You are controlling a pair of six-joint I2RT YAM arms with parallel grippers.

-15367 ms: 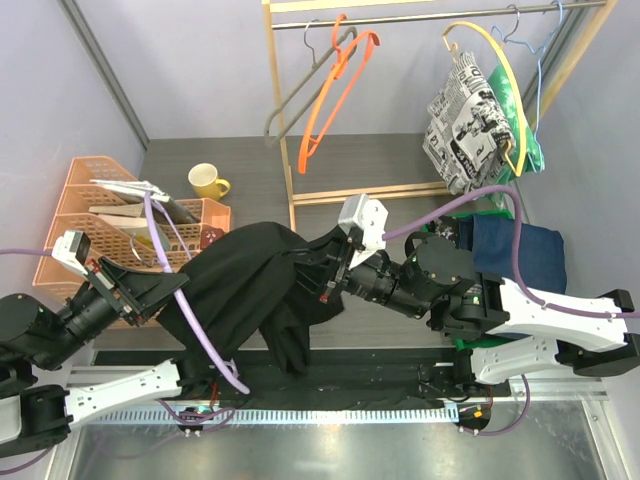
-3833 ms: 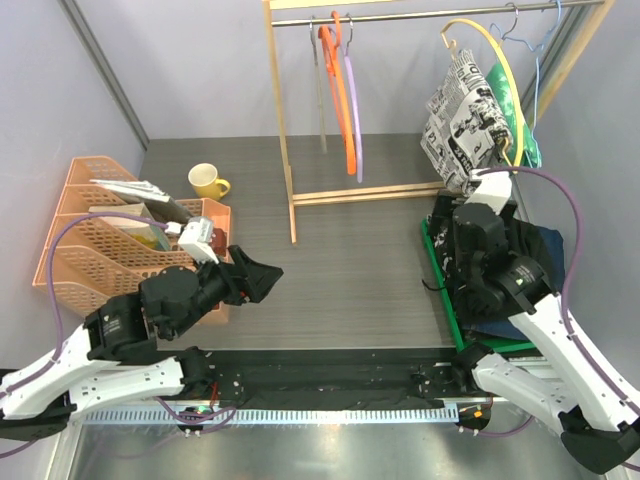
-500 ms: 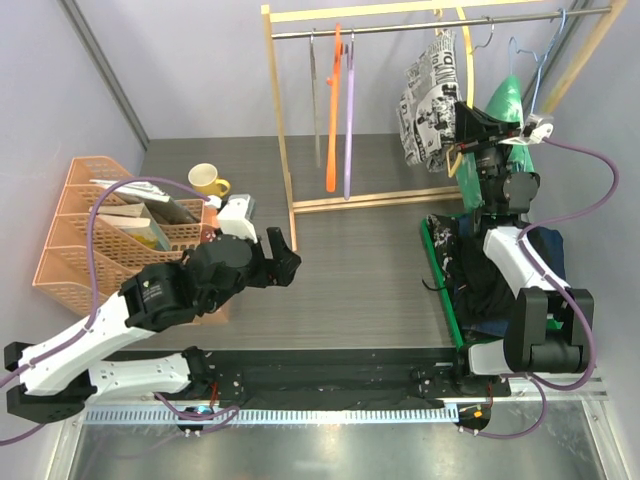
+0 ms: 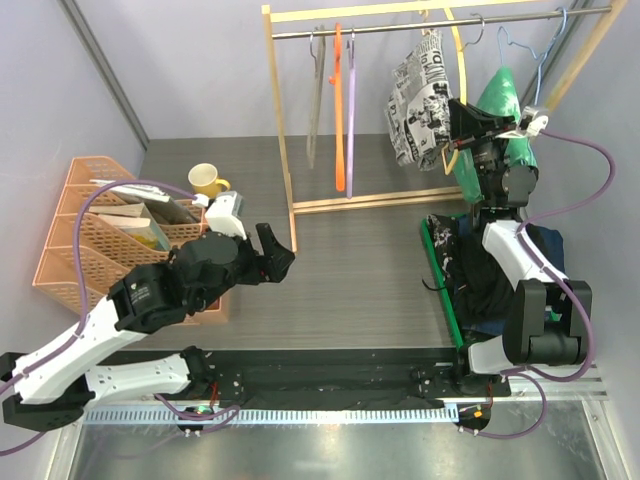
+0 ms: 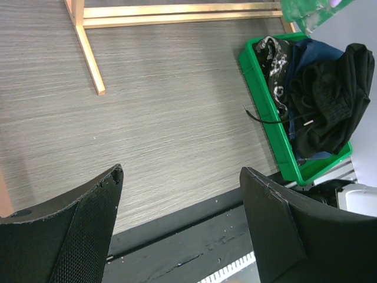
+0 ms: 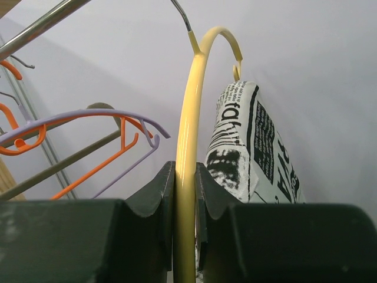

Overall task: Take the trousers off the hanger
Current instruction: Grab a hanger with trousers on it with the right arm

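The right claw [image 6: 185, 177] is pinched on the yellow hanger [image 6: 189, 106], over which the newspaper-print trousers [image 6: 254, 141] hang folded, white with bold black lettering, below the rail [image 4: 390, 25]. The left claw [image 5: 181, 206] hovers spread wide above the table [image 5: 177, 118], beside the orange baskets.

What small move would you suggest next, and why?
Probably raise the left gripper toward the newsprint trousers: the right gripper is shut on their yellow hanger, while the left is open, empty and high over the table.
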